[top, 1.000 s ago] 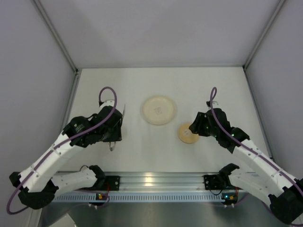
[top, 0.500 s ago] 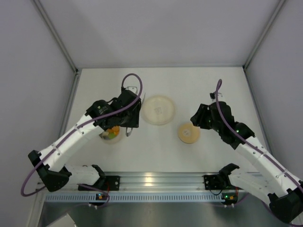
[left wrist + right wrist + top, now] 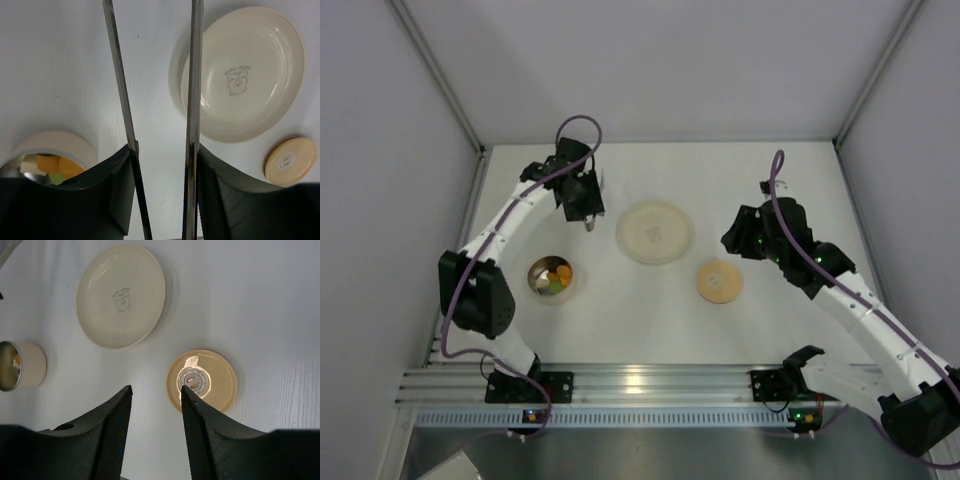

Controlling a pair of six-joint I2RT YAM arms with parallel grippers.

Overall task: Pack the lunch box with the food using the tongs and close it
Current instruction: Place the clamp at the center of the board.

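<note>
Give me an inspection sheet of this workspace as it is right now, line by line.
Surface: white table, no spills seen.
Job's things: lunch box open, food inside; lid flat on the table, apart from the box; tongs in the left gripper.
Clutter: cream plate, empty.
Grippers: left gripper shut on the tongs; right gripper open, near the lid.
Cables: purple cable looped on each arm.
Surroundings: grey walls, metal rail.

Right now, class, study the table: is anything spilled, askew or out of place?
Nothing stands out. The food sits inside the lunch box, none spilled; the plate is bare; the lid lies flat beside it; the left end effector holds the tongs.
</note>
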